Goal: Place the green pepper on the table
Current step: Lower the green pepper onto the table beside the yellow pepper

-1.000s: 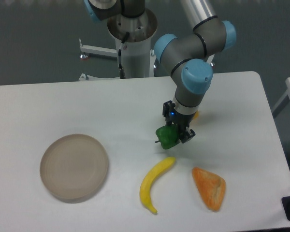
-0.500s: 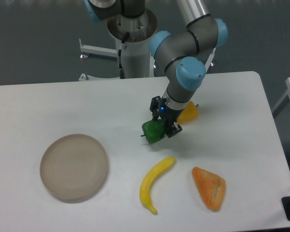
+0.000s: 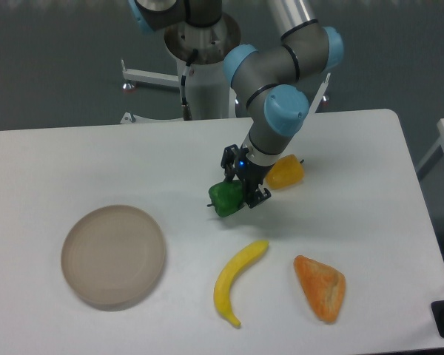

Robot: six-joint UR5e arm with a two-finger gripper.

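The green pepper point(image 3: 225, 198) is small, glossy and dark green, with its stem pointing left. My gripper point(image 3: 239, 189) is shut on it, the black fingers clamping its right side. It hangs above the white table point(image 3: 133, 163), near the table's middle. The arm reaches down from the back to the pepper.
A yellow-orange pepper point(image 3: 285, 171) lies just right of the gripper. A yellow banana point(image 3: 235, 281) and an orange wedge-shaped piece point(image 3: 322, 287) lie in front. A round beige plate point(image 3: 113, 255) sits at the front left. The arm's base stands behind the table.
My gripper has moved left and a little back with the green pepper in it. This has uncovered the yellow-orange pepper. Nothing else has moved.
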